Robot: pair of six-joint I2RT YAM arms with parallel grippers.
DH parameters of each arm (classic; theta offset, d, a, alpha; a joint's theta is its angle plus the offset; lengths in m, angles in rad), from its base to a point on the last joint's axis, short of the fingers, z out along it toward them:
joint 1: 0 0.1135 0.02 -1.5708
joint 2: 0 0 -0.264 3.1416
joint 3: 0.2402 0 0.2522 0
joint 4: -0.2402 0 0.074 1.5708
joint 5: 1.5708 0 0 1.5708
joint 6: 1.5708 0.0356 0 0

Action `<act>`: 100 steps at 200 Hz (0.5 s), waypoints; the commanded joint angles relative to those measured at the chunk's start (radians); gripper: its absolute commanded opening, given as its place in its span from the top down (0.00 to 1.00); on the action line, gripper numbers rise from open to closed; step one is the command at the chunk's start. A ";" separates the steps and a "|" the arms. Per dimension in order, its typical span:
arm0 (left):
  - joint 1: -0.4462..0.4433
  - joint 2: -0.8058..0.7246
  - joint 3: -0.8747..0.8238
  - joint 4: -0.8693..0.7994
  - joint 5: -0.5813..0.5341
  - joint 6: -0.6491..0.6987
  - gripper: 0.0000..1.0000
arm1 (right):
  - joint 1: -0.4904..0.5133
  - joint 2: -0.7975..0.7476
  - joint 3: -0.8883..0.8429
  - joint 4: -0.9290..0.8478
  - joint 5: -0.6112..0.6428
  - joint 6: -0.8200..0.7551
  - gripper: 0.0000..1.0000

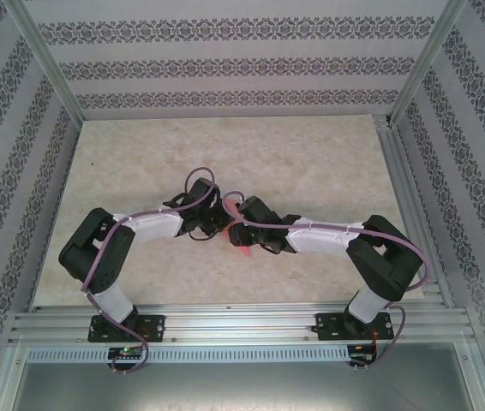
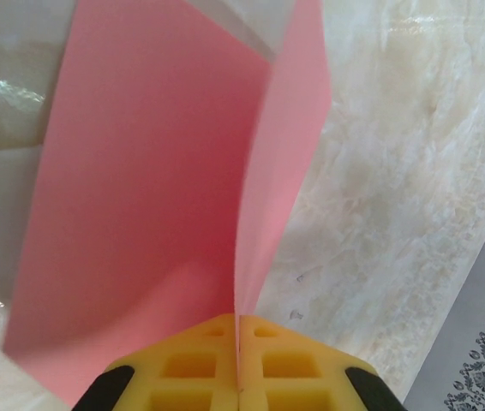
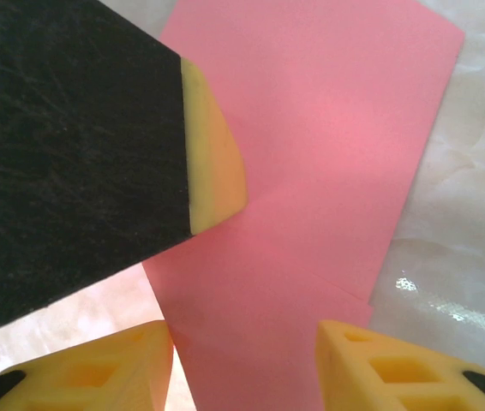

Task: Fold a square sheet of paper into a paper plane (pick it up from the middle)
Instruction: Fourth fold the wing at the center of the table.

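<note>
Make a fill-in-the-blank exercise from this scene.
The left pincer is ___ on the paper.
The paper's colour is ___.
The right pincer, gripping nothing, stands ___.
Missing words: shut; pink; open.

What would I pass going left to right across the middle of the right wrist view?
left gripper, shut on the paper → square sheet of paper → table
</note>
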 commanded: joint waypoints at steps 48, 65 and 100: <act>0.010 -0.021 0.016 -0.022 0.005 0.016 0.91 | 0.020 -0.011 -0.001 0.000 -0.001 -0.052 0.47; 0.010 -0.023 0.016 -0.026 0.005 0.016 0.91 | 0.018 -0.020 -0.022 0.030 0.011 -0.054 0.48; 0.010 -0.021 0.020 -0.036 0.006 0.022 0.90 | 0.016 -0.032 -0.023 0.027 0.036 -0.045 0.62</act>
